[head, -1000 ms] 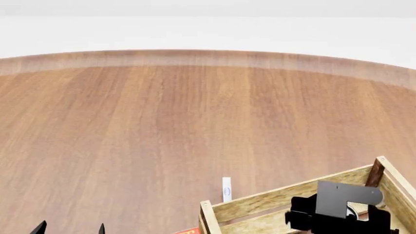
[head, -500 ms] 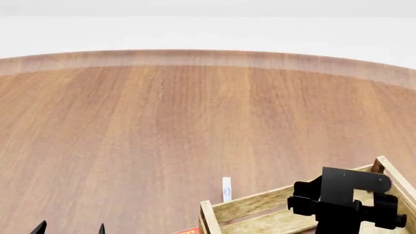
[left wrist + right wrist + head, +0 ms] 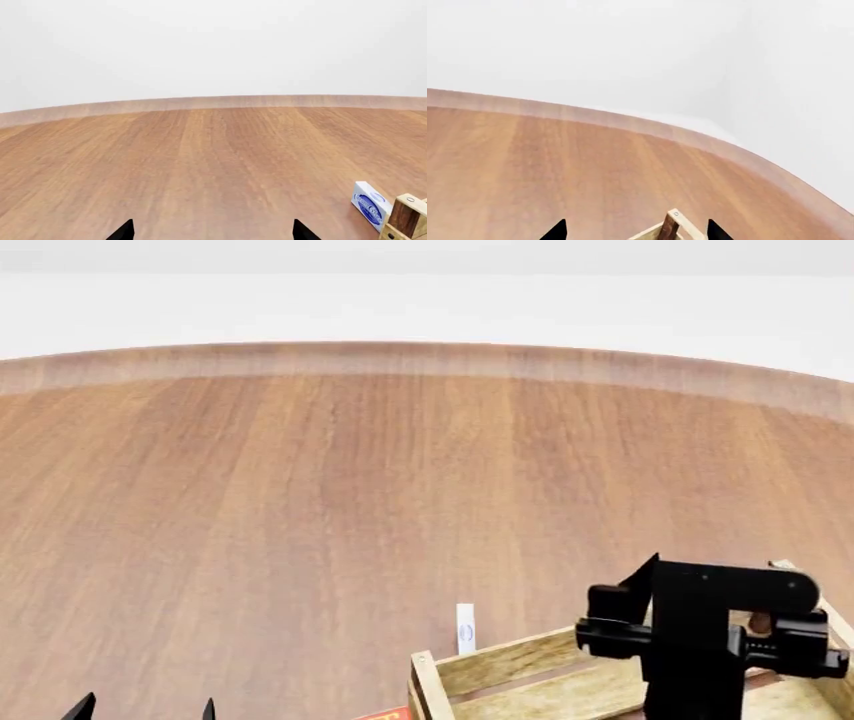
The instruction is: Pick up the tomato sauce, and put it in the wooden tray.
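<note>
The tomato sauce shows in none of the views. The wooden tray (image 3: 523,657) lies at the lower right of the head view. One of its brown corner posts (image 3: 669,229) shows in the right wrist view, another corner (image 3: 404,218) in the left wrist view. My right arm (image 3: 707,635) hangs above the tray. Its gripper (image 3: 635,231) is open, with only the tray's corner far beyond its tips. My left gripper (image 3: 144,707) sits at the lower left, open over bare table (image 3: 212,231).
A small white-and-blue box (image 3: 465,627) stands on the table just beyond the tray, also seen as a box (image 3: 369,205) beside the tray corner. A red-orange scrap (image 3: 384,713) peeks in at the bottom edge. The round wooden table (image 3: 334,500) stretches ahead.
My right arm has lifted from low inside the tray to well above its rim. The left gripper has not moved.
</note>
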